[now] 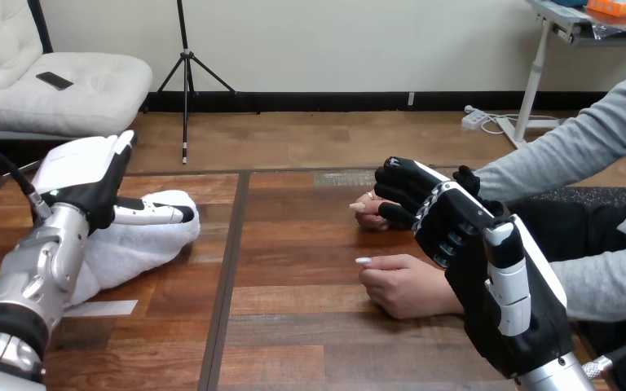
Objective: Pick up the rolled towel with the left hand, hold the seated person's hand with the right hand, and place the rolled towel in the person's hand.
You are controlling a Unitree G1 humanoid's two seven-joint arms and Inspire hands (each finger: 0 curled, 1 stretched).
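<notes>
Now my left hand [90, 183] sits on the white rolled cloth towel [143, 244] on the wooden worktop [293, 326]; I cannot tell its grip. My right hand [448, 220] curls round the person's farther hand [365, 210], likely steadying it to receive.

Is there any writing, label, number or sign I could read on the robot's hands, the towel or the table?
None can be read.
Towel: plain white, no label.
Left hand and right hand: no print visible.
Table: a pale strip, blank.
</notes>
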